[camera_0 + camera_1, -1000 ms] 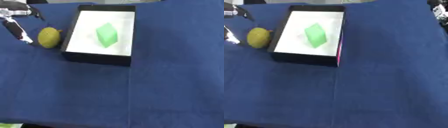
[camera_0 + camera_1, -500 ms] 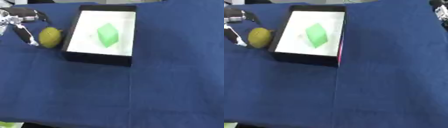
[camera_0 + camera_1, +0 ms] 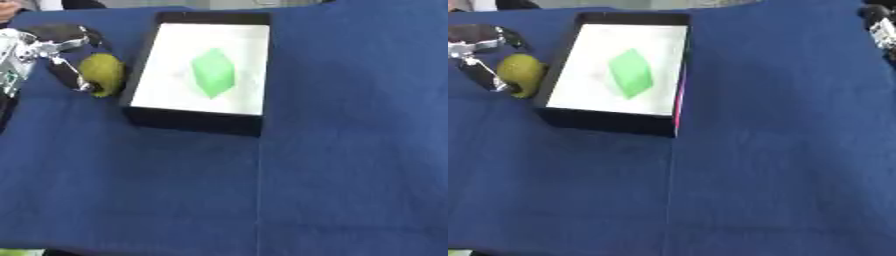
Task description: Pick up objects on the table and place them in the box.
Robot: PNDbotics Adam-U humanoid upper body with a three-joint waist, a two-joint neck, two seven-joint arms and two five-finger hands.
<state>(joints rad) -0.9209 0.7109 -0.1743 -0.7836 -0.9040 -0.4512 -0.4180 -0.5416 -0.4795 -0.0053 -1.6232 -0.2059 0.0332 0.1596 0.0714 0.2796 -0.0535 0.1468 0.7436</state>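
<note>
A yellow-green rounded fruit [image 3: 103,74] lies on the blue cloth, just left of the box. The box [image 3: 192,122] is black with a white inside and holds a green block [image 3: 213,72]. My left hand [image 3: 35,50] comes in from the left edge. It is open, with one finger [image 3: 68,76] against the fruit's left side and the others arched behind and above it. The fruit rests on the cloth. Only a small part of my right hand [image 3: 878,26] shows, at the upper right edge of the right eye view.
The blue cloth [image 3: 262,190] covers the table, with wide bare room in front of and right of the box. A seam runs down the cloth from the box's near right corner.
My left hand has moved right and closer to the fruit, so one finger now stands against its left side. The fruit, box and green block have not moved.
</note>
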